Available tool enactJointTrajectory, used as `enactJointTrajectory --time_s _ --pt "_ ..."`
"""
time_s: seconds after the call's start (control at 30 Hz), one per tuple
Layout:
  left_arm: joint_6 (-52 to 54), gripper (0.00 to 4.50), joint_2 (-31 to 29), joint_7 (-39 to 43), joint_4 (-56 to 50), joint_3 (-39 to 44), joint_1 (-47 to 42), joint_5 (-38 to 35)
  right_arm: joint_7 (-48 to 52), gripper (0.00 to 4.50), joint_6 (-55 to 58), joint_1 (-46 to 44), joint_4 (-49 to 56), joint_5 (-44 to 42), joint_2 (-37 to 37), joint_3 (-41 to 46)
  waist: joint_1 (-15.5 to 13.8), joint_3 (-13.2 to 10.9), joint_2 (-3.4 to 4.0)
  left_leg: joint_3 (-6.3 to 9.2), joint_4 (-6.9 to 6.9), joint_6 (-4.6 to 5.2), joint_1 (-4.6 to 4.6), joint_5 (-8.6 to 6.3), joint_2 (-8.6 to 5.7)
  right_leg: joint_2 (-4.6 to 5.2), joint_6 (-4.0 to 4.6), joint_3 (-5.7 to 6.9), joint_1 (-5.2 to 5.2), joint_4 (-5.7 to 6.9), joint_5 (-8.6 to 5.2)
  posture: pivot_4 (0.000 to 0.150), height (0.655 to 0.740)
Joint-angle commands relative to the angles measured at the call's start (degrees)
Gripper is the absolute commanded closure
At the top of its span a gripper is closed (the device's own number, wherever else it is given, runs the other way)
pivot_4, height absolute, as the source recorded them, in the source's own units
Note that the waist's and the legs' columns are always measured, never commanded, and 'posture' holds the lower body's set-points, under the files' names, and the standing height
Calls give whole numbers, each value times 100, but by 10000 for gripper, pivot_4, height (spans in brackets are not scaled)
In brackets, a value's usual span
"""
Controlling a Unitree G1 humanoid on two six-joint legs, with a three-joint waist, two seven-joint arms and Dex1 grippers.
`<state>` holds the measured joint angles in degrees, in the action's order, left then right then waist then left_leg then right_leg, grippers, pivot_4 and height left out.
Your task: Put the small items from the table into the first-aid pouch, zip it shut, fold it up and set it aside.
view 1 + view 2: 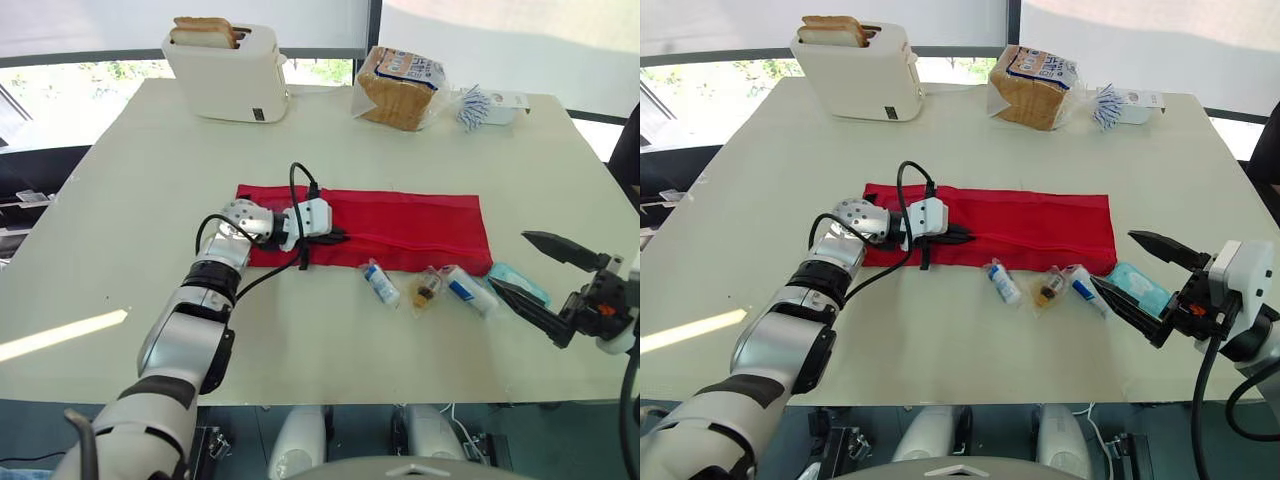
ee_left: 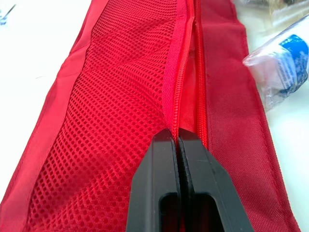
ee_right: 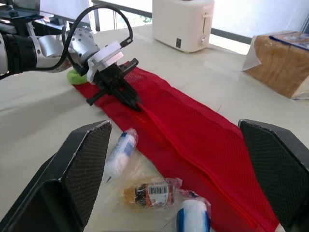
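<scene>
A long red first-aid pouch lies flat across the middle of the table, mesh side up, its zipper partly parted. My left gripper rests on the pouch's left part, and its fingers are shut on the zipper edge. In front of the pouch lie a blue-and-white tube, an amber bottle in a clear bag, a white-and-blue roll and a teal packet. My right gripper hovers open just right of these items, holding nothing.
A white toaster with bread slices stands at the back left. A bagged bread loaf and a blue-and-white packet lie at the back right. A small green object sits by the pouch's left end. The table's front edge is near.
</scene>
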<state>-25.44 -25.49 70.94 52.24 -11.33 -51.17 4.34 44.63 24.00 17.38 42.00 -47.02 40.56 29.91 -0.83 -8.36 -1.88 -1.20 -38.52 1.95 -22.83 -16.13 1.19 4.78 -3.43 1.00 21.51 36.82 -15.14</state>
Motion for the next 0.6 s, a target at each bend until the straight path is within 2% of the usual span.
enactJointTrajectory --time_s 0.03,0.2,0.43,0.6 --pt "43 44688 -43 -141 -310 49 -49 -43 140 0 -106 103 129 -145 122 448 -2 0 0 0 0 0 0 0 0 0 0 0 0 0 0 1500 7400" --pt "437 44688 23 -489 -351 89 -140 -41 654 0 -25 757 35 -326 311 1364 -4 0 0 1 0 1 -1 0 -1 0 0 0 -1 0 0 1500 7400" --pt "799 44688 59 -479 -465 115 -127 -180 1290 0 204 1578 -266 -794 308 2420 2 2 1 1 0 3 1 -2 1 -1 0 0 -2 0 0 1500 7400" --pt "782 44688 58 -450 -434 91 -127 -204 1443 0 -125 1819 -623 -488 92 2836 5 4 -1 -2 0 4 2 -2 1 -1 0 -4 -2 -1 0 1500 7400"
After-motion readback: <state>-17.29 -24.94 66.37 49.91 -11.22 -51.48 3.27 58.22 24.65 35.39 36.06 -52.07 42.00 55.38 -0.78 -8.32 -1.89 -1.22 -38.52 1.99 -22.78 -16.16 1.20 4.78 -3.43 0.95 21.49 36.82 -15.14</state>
